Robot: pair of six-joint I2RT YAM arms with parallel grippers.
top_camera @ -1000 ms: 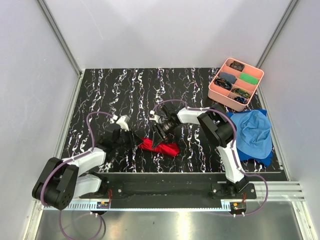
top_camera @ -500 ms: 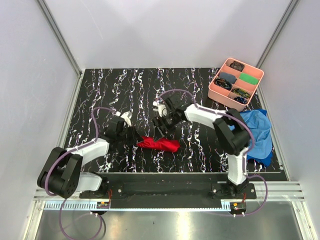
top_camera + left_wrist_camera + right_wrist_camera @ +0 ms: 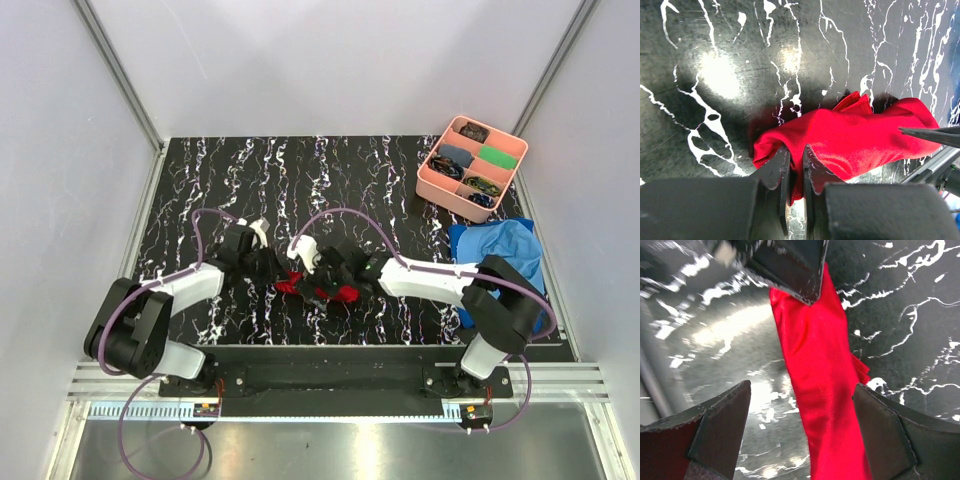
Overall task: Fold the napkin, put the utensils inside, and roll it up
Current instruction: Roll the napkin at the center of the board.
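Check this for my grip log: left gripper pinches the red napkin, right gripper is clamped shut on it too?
No. The left gripper pinches the napkin, but the right gripper is open, straddling it: see the right wrist view.

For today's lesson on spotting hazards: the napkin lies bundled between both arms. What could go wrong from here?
The left fingers pinch only one end of the napkin; a pull might drag or unroll it. The right fingers stand wide open astride it; closing could squash the roll. No cutlery shows; it may be missing from the roll.
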